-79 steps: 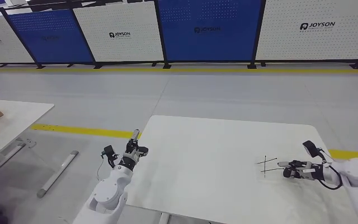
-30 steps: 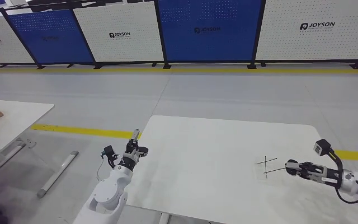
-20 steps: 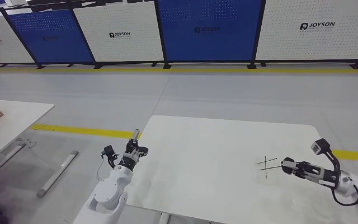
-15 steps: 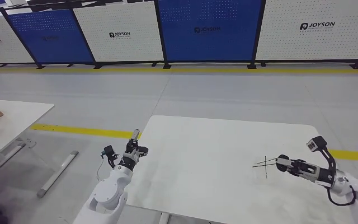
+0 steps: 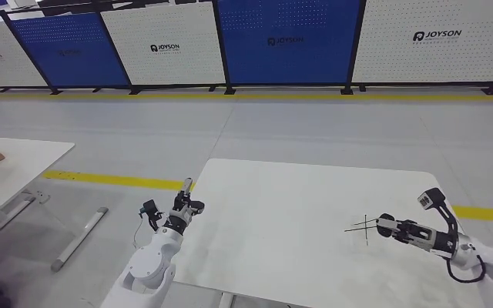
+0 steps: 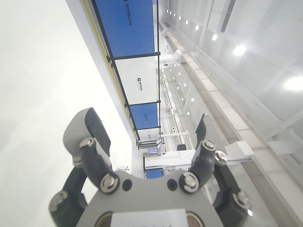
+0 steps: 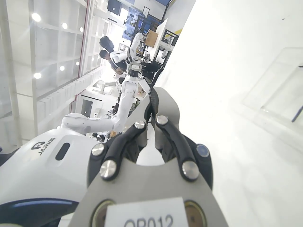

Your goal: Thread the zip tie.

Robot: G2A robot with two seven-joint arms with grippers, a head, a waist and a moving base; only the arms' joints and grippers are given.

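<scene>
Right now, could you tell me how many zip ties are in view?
3: a held zip tie in the right gripper, a second zip tie crossing it, a third zip tie alongside; more may be hidden.

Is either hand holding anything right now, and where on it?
Right hand looks shut on one zip tie near its end; left hand open, empty.

We are seeing white table (image 5: 293,208) standing on grey floor (image 5: 231,131), yellow line (image 5: 115,181) running across floor past it. Blue and white pegboard panels (image 5: 289,42) lining far side. Second white table (image 5: 23,162) sitting off to left.
</scene>
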